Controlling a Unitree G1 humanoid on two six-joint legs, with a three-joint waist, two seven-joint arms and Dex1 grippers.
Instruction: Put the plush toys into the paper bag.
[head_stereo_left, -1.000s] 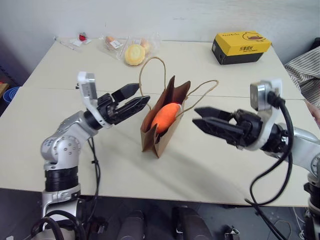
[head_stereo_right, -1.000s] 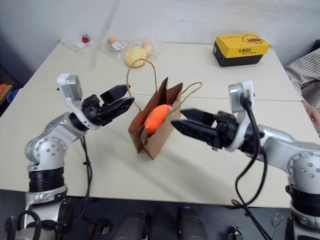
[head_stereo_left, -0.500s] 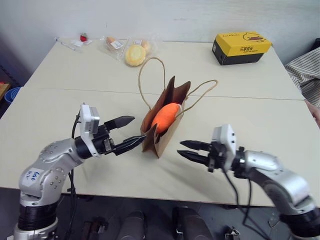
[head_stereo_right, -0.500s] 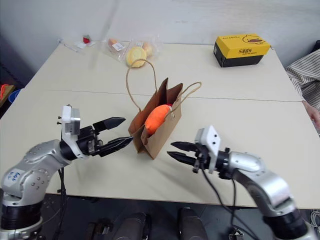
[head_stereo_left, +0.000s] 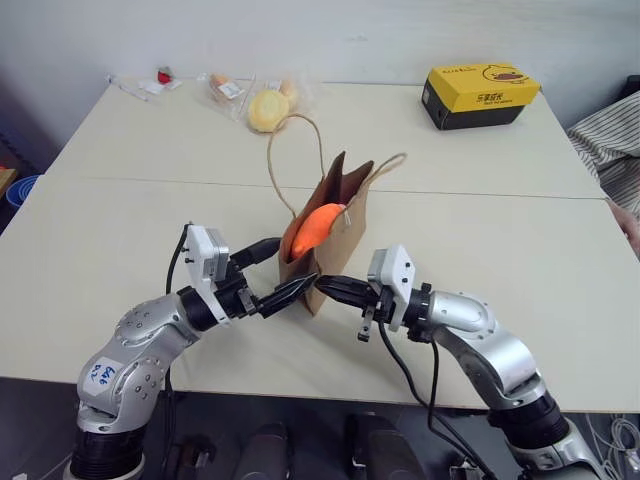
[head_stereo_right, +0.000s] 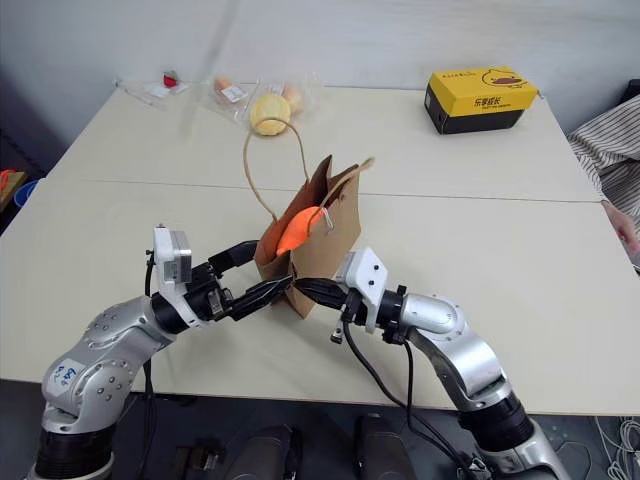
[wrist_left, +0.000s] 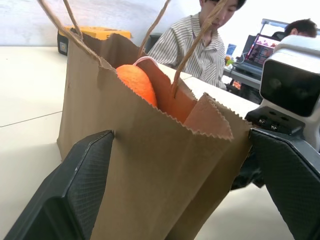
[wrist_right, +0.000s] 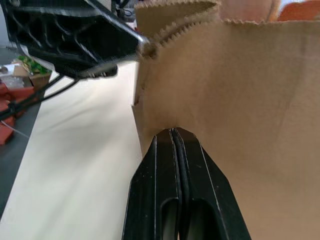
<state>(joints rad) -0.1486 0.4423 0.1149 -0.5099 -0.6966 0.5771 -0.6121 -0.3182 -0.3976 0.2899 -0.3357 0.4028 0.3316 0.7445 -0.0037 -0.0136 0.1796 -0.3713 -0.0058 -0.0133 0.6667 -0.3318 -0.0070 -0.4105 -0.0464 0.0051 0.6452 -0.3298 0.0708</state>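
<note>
The paper bag (head_stereo_left: 335, 235) stands near the table's (head_stereo_left: 120, 210) front edge with the orange plush toy (head_stereo_left: 312, 225) inside (the small red one lies at the back left of the table) — the closed right gripper (head_stereo_left: 330, 289) touching its base and the wide-spread left gripper (head_stereo_left: 278, 275) around its corner could tip it.

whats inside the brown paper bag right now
A bright orange plush toy pokes out of the open top of the brown kraft paper bag. The bag's walls cover everything lower down, but the small red toy lies at the back left of the table.
</note>
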